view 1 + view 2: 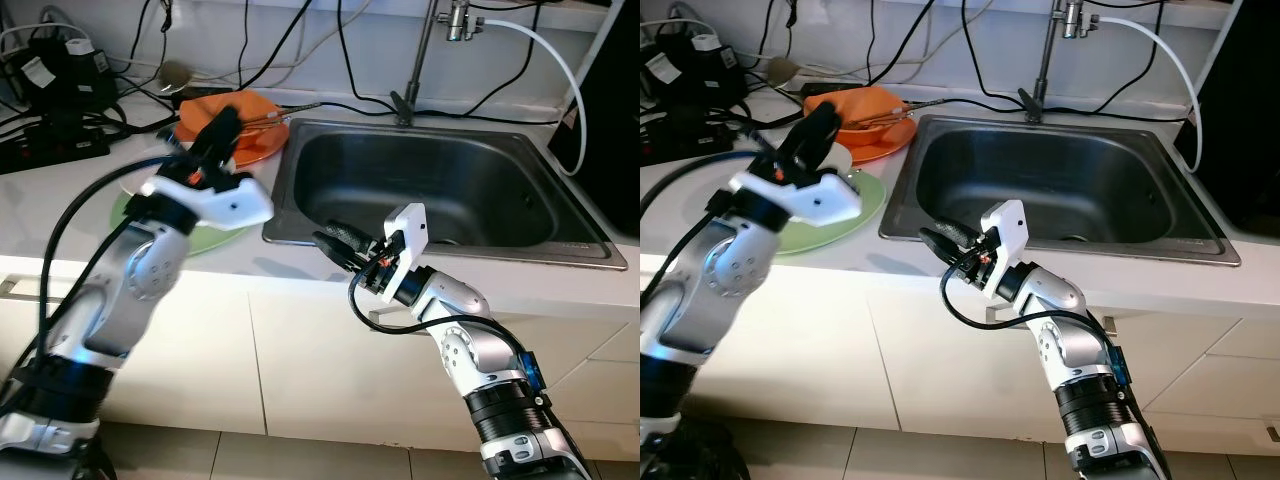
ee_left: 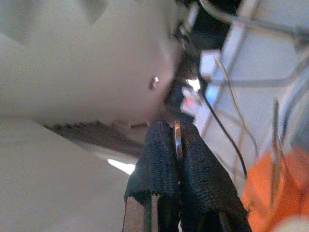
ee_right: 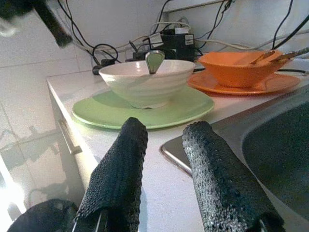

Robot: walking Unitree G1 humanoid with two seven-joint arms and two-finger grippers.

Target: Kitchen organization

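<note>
Fingers of the left gripper [image 2: 176,159] are pinching a thin utensil [image 2: 177,140] while the right gripper [image 3: 164,159] is waiting spread, with the white bowl [image 3: 145,82] and orange bowl [image 3: 241,65] beyond them sitting on the desk [image 3: 159,159], uncleared.

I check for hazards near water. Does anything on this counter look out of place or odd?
Yes. A black power strip with tangled cables lies on the counter beside the sink, near the orange bowl and white bowl. More cables hang by the faucet. Nothing looks spilled or broken.
</note>
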